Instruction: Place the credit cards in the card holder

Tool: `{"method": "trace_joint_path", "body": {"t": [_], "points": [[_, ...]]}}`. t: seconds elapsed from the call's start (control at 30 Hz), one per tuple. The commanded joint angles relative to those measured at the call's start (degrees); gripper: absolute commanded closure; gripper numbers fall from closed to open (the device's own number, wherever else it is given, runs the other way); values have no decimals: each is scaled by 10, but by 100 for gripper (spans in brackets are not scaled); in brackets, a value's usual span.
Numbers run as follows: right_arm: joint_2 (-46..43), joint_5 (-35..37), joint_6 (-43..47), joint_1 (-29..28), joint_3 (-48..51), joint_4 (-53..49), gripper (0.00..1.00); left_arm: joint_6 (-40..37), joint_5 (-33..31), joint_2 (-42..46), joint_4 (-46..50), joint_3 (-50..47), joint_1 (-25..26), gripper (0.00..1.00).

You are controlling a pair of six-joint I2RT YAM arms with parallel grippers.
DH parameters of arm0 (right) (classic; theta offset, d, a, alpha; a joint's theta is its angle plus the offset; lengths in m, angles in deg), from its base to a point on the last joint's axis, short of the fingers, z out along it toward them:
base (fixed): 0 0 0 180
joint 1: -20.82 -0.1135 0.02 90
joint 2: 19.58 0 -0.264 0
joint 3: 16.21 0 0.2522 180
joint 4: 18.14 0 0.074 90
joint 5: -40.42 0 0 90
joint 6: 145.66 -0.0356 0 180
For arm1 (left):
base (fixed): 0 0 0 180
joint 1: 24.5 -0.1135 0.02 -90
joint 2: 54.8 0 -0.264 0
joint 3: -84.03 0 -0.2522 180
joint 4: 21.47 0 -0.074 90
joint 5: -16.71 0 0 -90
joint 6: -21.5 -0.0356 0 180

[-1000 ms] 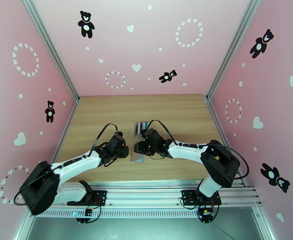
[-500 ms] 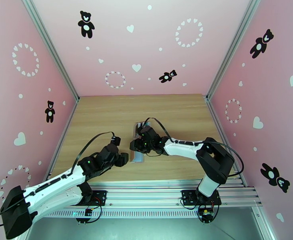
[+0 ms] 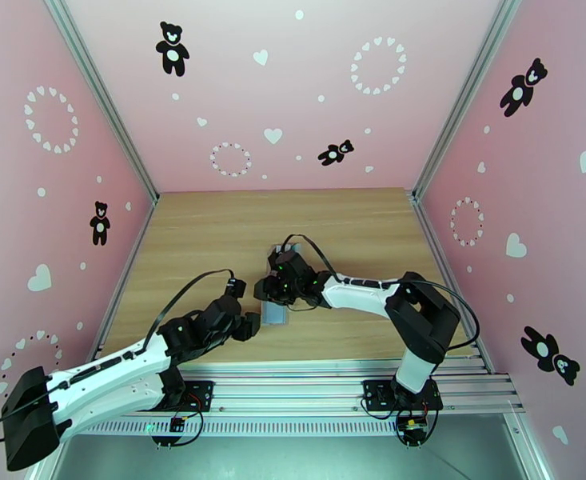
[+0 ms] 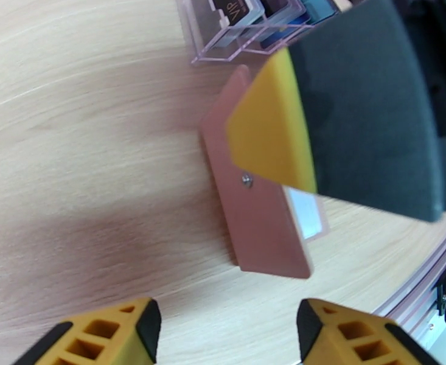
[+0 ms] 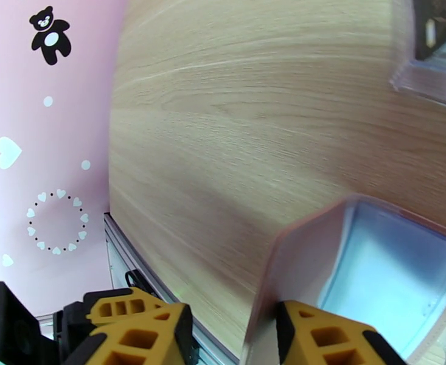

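**Card Holder Propped Open, Left Arm Free**

The card holder (image 3: 275, 314) lies on the desk (image 3: 356, 226) near its front edge, between the two arms. It sits just in front of the clear stand (image 4: 219, 53), which carries the credit cards (image 4: 235, 13) upright in its slots. Neither arm carries a card.

The right fingers (image 5: 332, 336) are apart and lowered over the holder. The raised edge of the tan-pink cover stands between them and leans against one finger. Bare desk shows between the cover and the other finger, so this reads as a prop rather than a pinch. The likely purpose is to keep the cover lifted so that the clear sleeve (image 5: 387, 269) is exposed for loading. A light-blue surface shows behind that sleeve, but I cannot tell whether it is a card already seated.

The left fingers (image 4: 101, 336) are apart and empty, hovering low over bare desk beside the holder. This is probably the free arm, placed to fetch a card from the stand.

Caution: the cover is not clamped and may drop shut if the right arm shifts.
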Motion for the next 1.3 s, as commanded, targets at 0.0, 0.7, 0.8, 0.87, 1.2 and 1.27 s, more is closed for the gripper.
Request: {"method": "trace_joint_path", "body": {"t": [0.0,0.7,0.8,0.87,1.2,1.27], "points": [[21,-10,-6,-8,-21,12,57,-1,-19,-4,-8,25,4,34],[49,-21,-16,-9,-41,24,56,-7,-122,-87,24,37,5,39],[42,-18,-14,-5,-36,21,52,-4,-130,-87,26,32,5,40],[38,-16,-12,-3,-31,19,49,-1,-130,-90,26,32,5,42],[10,-1,-15,-1,6,23,47,10,-141,-121,21,37,4,59],[1,6,-15,-2,17,22,47,14,-142,-125,20,38,3,62]]}}
